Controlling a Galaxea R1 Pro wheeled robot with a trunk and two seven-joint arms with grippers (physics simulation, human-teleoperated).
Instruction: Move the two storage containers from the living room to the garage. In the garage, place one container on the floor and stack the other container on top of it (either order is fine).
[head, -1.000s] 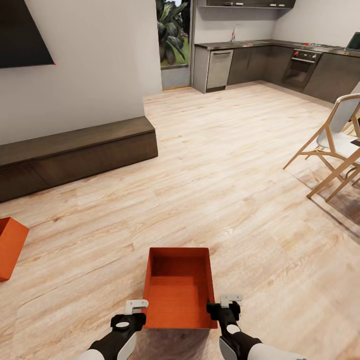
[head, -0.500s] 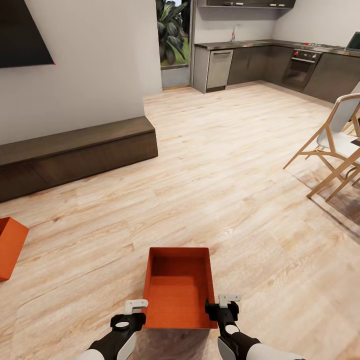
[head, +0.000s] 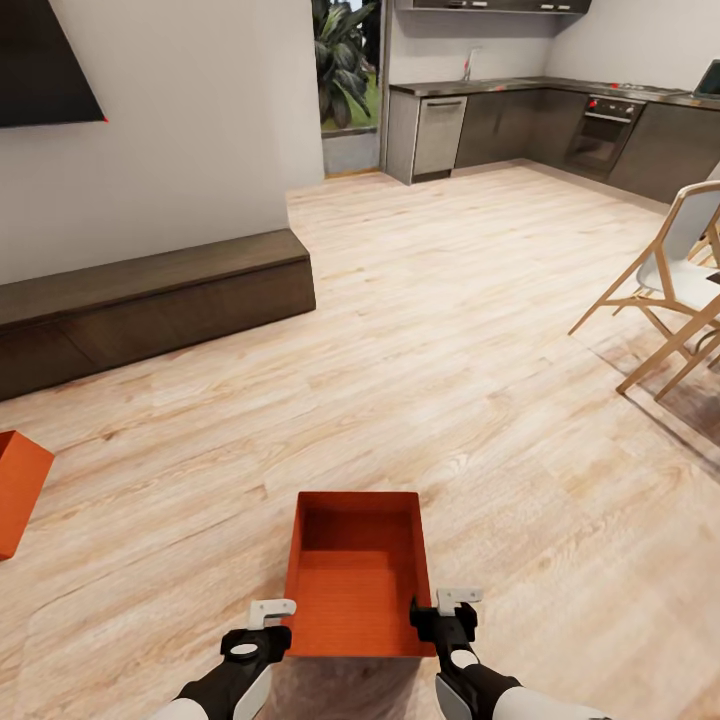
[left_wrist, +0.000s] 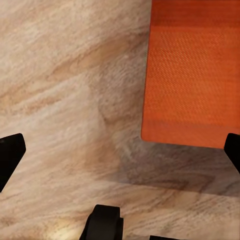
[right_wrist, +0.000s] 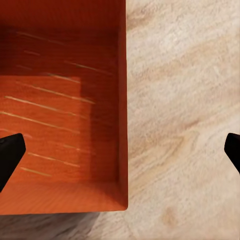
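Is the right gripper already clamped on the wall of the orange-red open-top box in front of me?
No. In the right wrist view the right gripper is wide open, straddling the wall of the orange-red open-top box.

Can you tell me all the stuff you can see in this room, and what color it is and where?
storage containers: two, orange-red; one open-top on the wood floor between the grippers, one at the left edge of the head view.
wood floor: one, pale planks, across the room.
low bench: one, dark brown, along the white wall on the left.
TV: one, black, on that wall.
kitchen cabinets: a dark grey row, far back right.
chair: one clearly, pale wood, right edge.
plant: green, outside the far doorway.
left gripper: open, left of the near container.
right gripper: open, at its right wall.
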